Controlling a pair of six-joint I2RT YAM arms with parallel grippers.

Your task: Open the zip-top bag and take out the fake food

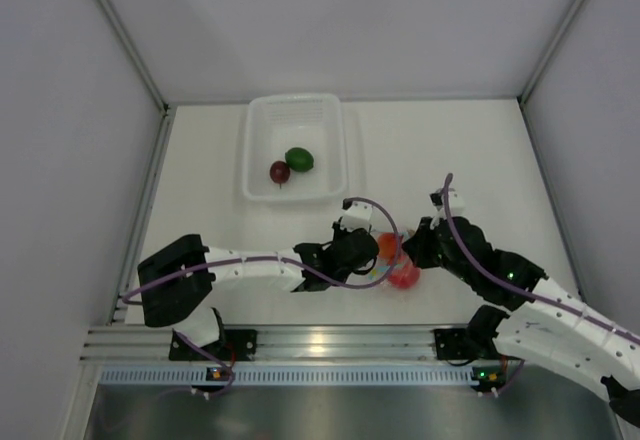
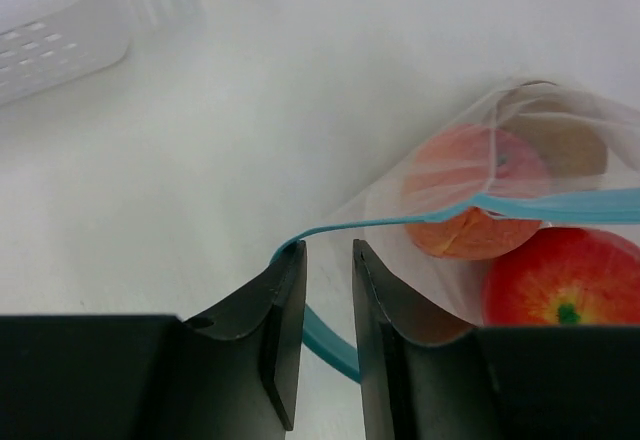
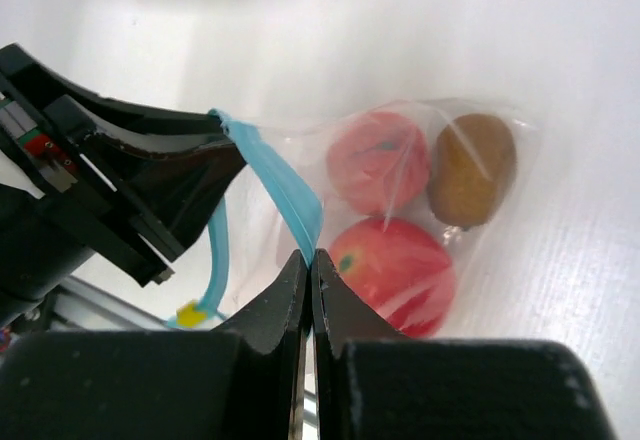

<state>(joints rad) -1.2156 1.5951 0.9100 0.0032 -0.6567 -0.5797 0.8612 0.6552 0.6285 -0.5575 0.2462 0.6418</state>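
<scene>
The zip-top bag (image 1: 402,274) lies on the table between my two grippers, its mouth pulled open. Inside it are a red fruit (image 3: 395,270), an orange fruit (image 3: 380,160) and a brownish-orange fruit (image 3: 470,168). My right gripper (image 3: 310,255) is shut on one side of the teal zip strip (image 3: 285,185). My left gripper (image 2: 328,248) has its jaws a narrow gap apart, and the other side of the strip (image 2: 330,338) runs loosely through that gap. The green fruit (image 1: 299,158) and the dark maroon fruit (image 1: 280,172) lie in the tub.
The translucent white tub (image 1: 262,120) stands at the back centre, beyond the bag, and its corner shows in the left wrist view (image 2: 50,40). White walls enclose the table on three sides. The arm bases and a metal rail (image 1: 320,345) run along the near edge.
</scene>
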